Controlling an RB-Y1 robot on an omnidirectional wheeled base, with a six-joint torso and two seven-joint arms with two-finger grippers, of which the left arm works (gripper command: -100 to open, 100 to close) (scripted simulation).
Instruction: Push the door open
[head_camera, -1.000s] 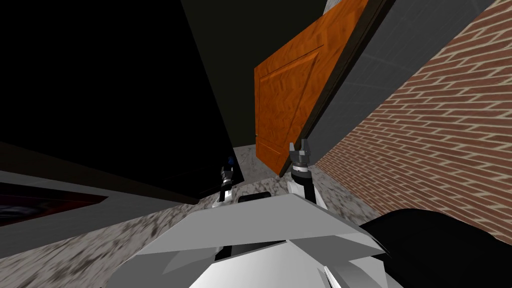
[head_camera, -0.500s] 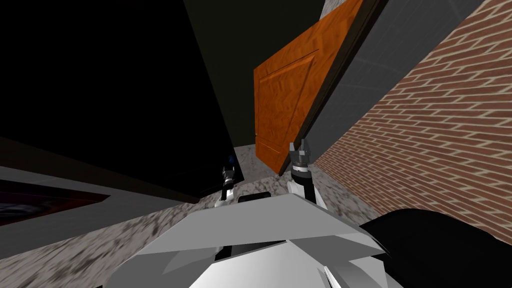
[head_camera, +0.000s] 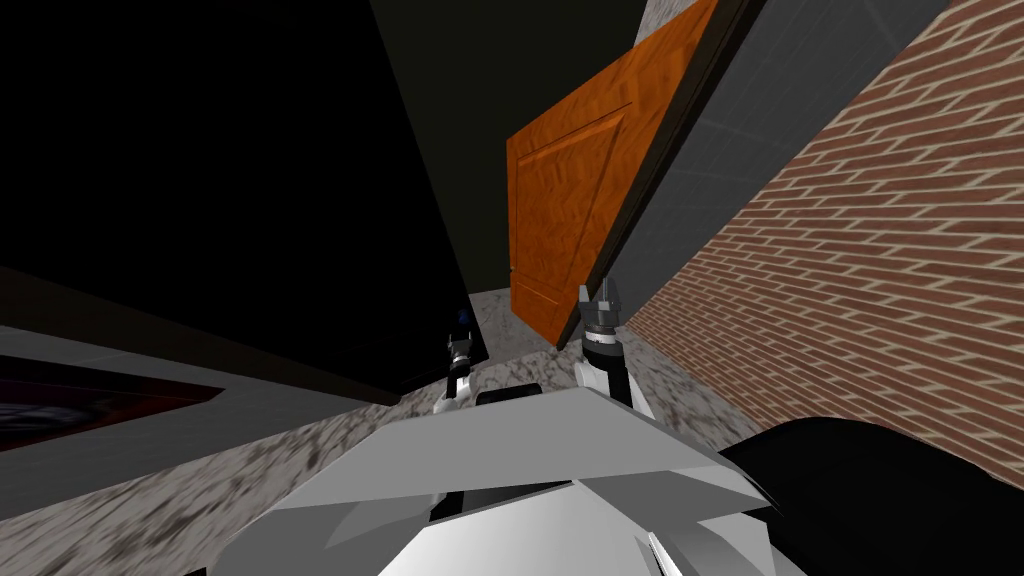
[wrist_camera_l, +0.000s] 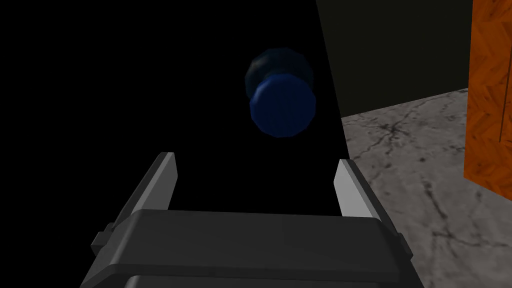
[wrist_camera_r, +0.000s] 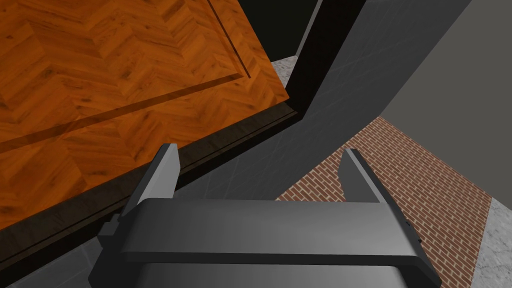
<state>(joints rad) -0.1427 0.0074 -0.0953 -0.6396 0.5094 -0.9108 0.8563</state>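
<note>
Wide-spread fingers are seen on the right gripper (wrist_camera_r: 260, 162), and nothing is held between them. It is raised close to the lower corner of the orange wooden door (head_camera: 570, 190), on the side where the door meets its dark frame (wrist_camera_r: 320, 60). In the right wrist view one finger is seen across the door's dark edge, but whether it touches the door cannot be told. The door is a panelled leaf with a herringbone grain. It is swung partly open and stands at an angle to the frame, ahead and to the right. A grey wall (wrist_camera_r: 360, 75) is seen beside the frame, and a brick wall (head_camera: 880, 250) runs along the right.

The left gripper (wrist_camera_l: 256, 172) is likewise held wide open and empty, lower and to the left of the right one. It is pointed at a round blue knob (wrist_camera_l: 282, 105) set on a black surface (wrist_camera_l: 125, 75). The knob is seen just beyond the fingertips and apart from them. A marbled floor (wrist_camera_l: 425, 165) is shown between that black surface and the door.
</note>
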